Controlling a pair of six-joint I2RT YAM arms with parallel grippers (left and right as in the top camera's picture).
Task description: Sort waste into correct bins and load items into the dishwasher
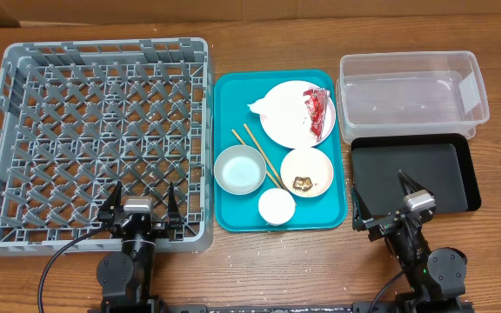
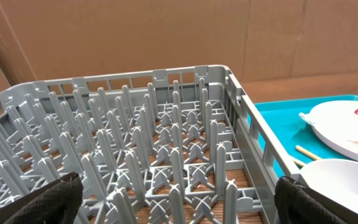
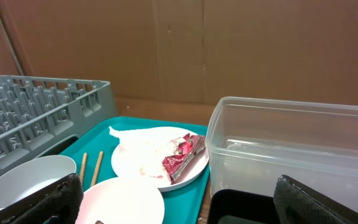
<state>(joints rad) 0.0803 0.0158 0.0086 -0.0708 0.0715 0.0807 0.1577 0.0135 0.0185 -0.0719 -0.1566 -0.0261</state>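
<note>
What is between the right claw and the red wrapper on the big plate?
Nothing visible stands in the way. Between the open right gripper and the red wrapper lie only the black tray's corner and the teal tray's low rim.

Lower left of the overhead view: left gripper (image 1: 143,195), matt black, with two pointed fingers (image 1: 111,203) and a small grey block (image 1: 137,206) between. Round black joint housings (image 1: 116,271) below; thin black cable (image 1: 63,256) alongside. Lower right: right gripper (image 1: 381,193), same build. In wrist views, shows as textured black pads (image 2: 48,202).
</note>
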